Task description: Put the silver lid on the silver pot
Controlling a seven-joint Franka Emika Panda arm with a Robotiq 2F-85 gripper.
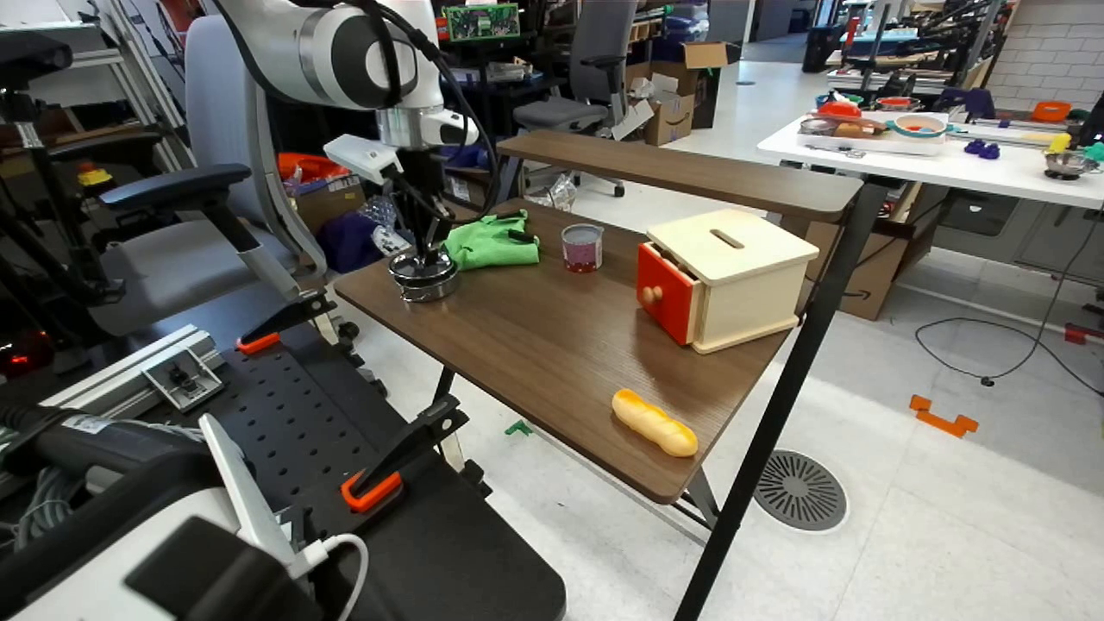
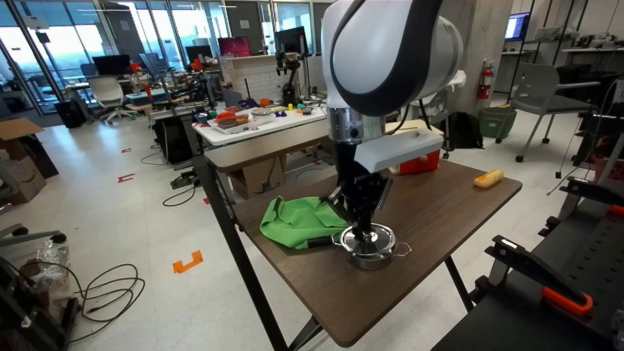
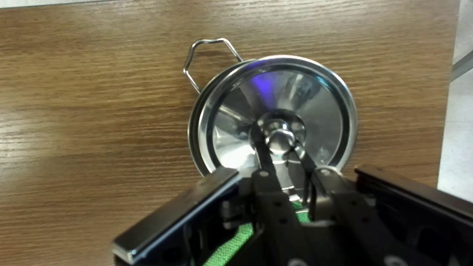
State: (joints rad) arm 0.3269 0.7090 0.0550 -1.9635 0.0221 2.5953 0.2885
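Observation:
The silver lid (image 3: 325, 114) is a shiny disc with a centre knob. It lies over the silver pot (image 3: 193, 136) in the wrist view, shifted right, so a crescent of the pot's rim and one wire handle show at the left. In both exterior views the lid (image 1: 402, 268) (image 2: 386, 238) is at the top of the pot (image 1: 431, 291) (image 2: 373, 262); whether it is fully seated I cannot tell. My gripper (image 3: 278, 142) points down with its fingers on both sides of the knob, shut on it. It also shows in both exterior views (image 1: 424, 254) (image 2: 364, 235). The pot's inside is hidden.
A green cloth (image 1: 492, 243) (image 2: 300, 222) lies right beside the pot. A small tin can (image 1: 582, 248), a wooden box (image 1: 750, 285) with a red drawer front (image 1: 666, 293) and a toy bread (image 1: 654, 422) are on the brown table (image 1: 535, 332). A raised shelf (image 1: 673, 168) runs along one side.

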